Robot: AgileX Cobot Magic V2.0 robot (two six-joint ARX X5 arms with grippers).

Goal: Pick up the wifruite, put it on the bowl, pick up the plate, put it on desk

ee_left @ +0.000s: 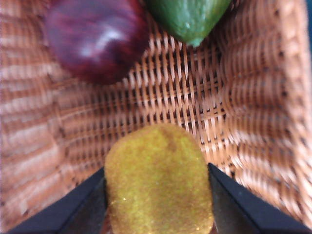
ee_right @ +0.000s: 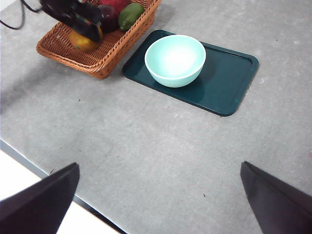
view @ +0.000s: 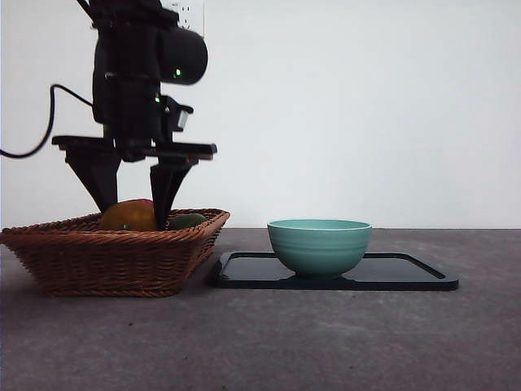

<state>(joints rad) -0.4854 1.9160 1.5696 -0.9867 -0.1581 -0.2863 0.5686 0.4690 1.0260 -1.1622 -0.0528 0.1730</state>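
The wifruite (ee_left: 158,185), an oval orange-brown fruit, lies in the wicker basket (view: 106,261); it also shows at the basket's near side (view: 129,216) and under the arm (ee_right: 80,43). My left gripper (view: 137,218) has come down into the basket and holds the fruit, one jaw on each side of it. The teal bowl (view: 319,244) stands empty on the dark plate (view: 407,273), right of the basket. My right gripper (ee_right: 160,165) hangs open high above the desk (ee_right: 146,146), far from bowl (ee_right: 175,59) and plate (ee_right: 229,87).
A dark red fruit (ee_left: 95,36) and a green fruit (ee_left: 190,17) lie deeper in the basket, beyond the wifruite. The green fruit (view: 189,220) peeks over the basket rim. The desk's near edge (ee_right: 29,163) runs below the right gripper.
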